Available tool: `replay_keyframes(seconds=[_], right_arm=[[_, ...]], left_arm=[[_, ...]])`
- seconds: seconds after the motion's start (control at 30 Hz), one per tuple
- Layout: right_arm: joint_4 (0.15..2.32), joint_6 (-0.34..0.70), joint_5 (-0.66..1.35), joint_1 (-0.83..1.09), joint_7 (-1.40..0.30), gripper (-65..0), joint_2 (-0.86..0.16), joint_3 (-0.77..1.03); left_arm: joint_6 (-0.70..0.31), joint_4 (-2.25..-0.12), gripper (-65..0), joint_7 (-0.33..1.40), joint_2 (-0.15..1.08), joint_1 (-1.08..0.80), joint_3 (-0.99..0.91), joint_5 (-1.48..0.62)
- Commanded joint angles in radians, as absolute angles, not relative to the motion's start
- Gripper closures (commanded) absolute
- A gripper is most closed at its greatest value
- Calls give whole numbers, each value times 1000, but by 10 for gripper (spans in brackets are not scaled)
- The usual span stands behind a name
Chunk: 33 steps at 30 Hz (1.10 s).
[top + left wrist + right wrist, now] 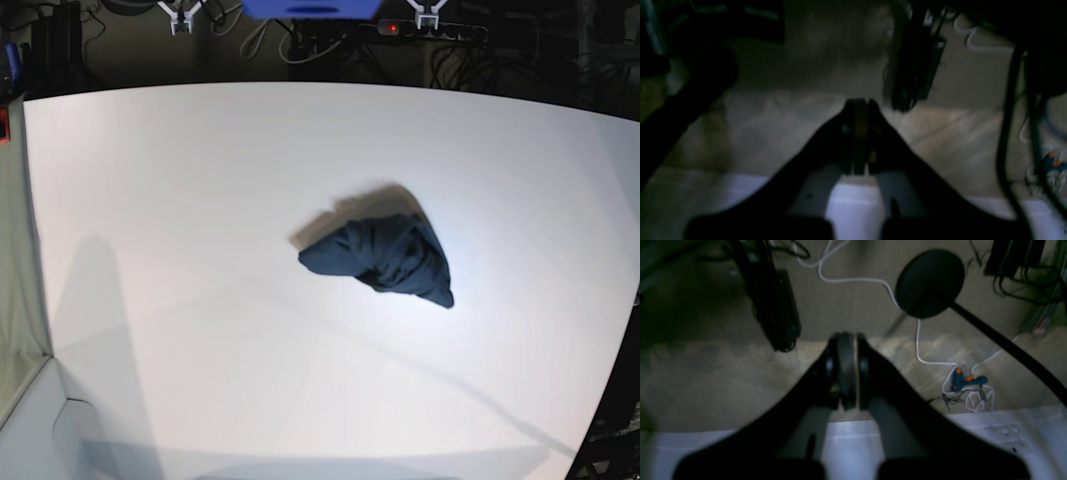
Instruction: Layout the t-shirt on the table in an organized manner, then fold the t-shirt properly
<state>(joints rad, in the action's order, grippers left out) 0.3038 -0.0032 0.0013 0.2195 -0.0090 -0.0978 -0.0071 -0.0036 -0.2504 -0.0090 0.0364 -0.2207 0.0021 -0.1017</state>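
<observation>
Dark navy cloth, the t-shirt [380,258] lies bunched in a crumpled heap a little right of the middle of the table [180,200] in the base view, with a pointed end trailing toward the lower right and a rounder lump at its left. Nothing touches it. Bare white tabletop runs out from the heap on every side: a broad stretch toward the far edge, a wider one toward the view's left, a good band toward the near edge, and less toward the curved edge at the right, which sweeps down to the lower corner. Along the left side a grey-green panel [18,300] meets the table at a straight seam. Only the tips of both grippers show at the top edge of the base view.

The left gripper [860,103] has its two jaws pressed flat together with nothing between them; it hangs off the table, over a dim tan floor [780,133], with a strip of white edge below it in its wrist view. The right gripper [847,338] is likewise closed up on itself and empty, above the same floor, where a white cable [918,340] loops past a round black base [929,283] and a small blue and orange tool [965,380] lies near the white edge
</observation>
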Motion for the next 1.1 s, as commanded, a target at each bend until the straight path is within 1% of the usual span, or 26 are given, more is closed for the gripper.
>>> replay_keyframes(seconds=[0.0,0.8,1.07], right_arm=[[303,5,4,231,-2,0,-101,-5],[302,5,4,226,-2,0,-99,-4],[302,5,4,228,-2,0,-84,-5]], left_arm=[[4,-249,-2,-10,38,-222,4,-102],[5,-242,-4,-8,38,-202,2,-99],[5,-242,-2,-8,38,-202,2,-102]])
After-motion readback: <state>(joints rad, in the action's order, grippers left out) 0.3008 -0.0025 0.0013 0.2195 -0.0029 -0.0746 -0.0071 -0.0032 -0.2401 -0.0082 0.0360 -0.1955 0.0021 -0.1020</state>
